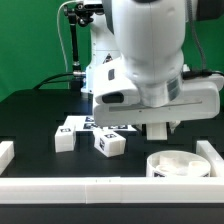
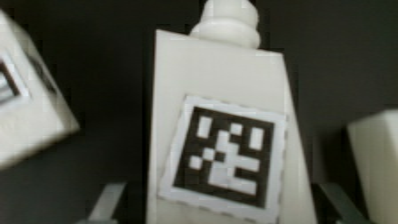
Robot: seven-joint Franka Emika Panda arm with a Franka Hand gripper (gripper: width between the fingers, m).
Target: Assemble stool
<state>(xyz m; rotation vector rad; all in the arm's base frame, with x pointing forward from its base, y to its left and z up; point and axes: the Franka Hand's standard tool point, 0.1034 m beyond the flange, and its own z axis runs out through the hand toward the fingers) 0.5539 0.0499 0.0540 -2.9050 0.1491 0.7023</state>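
the gripper [image 1: 158, 127] sat low over the black table [image 1: 30, 120], between the two loose legs and the round seat [image 1: 178, 154], which lay open side up near the front rail [image 1: 100, 190] on the exterior view's right. in the wrist view one leg [image 2: 222, 130] filled the middle, tag side facing the camera and peg end pointing away from the wrist. the fingers [image 2: 107, 203] stood narrow against its two long sides, so the jaws looked closed on that leg rather than merely straddling it. whether it had cleared the table could not be told.

the second leg [image 1: 64, 140] and third leg [image 1: 110, 144] lay close together on the exterior view's left, apart from the seat.

the main risk was probably the grip itself: the fingers seemed to catch only the lower part of a smooth tapered block, so it could swivel or slide on the way over. a tilted leg would likely bring the peg to the seat's socket crooked, and pushing then could jam it or shove the unclamped seat toward the rail. a low swing might also clip the neighbouring legs.
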